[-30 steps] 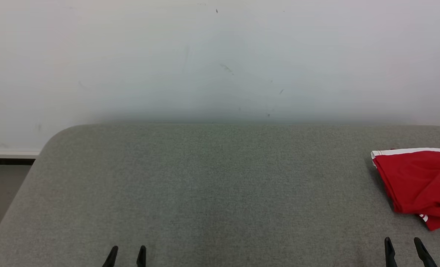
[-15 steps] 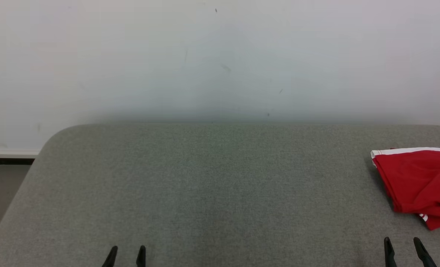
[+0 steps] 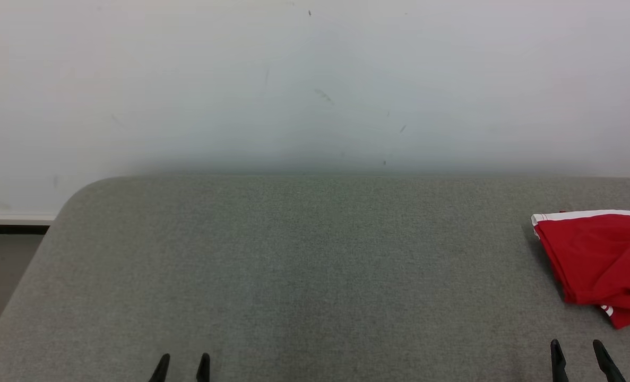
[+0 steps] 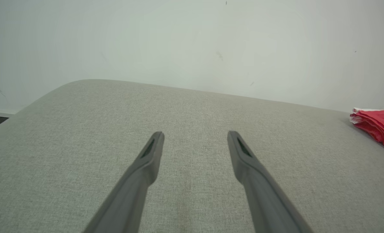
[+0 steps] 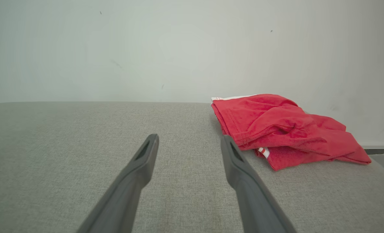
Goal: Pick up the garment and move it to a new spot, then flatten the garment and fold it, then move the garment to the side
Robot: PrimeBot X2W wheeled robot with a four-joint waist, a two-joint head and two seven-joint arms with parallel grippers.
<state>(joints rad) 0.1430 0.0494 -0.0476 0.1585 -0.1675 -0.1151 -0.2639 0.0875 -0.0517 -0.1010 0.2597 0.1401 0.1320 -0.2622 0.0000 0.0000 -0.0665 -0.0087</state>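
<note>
nearest, at the bottom edge of the head view, the left gripper [image 3: 184,359] and the right gripper [image 3: 575,346] show just their dark fingertips, pointing up the view. both are released, jaws spread wide with nothing between them, each over bare grey cloth; the wrist views show the gaps plainly. this reads as a rest pose, arms kept close to the body and out of the way, which suits a task that looks finished or nearly so. the arms behind the fingertips are cut off, so how high the fingers sit above the surface is hard to judge.

beyond them the desk [image 3: 293,265], covered in grey woven fabric with rounded far corners, is bare across the middle. the garment [image 3: 596,260], red with a white band along its far edge, lies at the desk's far right, well apart from the left gripper and ahead of the right one. it looks folded into a compact stack, probably parked there as the side spot the task names. its right part runs off the head view. in the right wrist view it looks rumpled, a lower layer poking out, and i cannot tell what kind of garment it is.

farthest, the pale wall [image 3: 315,79] carries faint marks.
</note>
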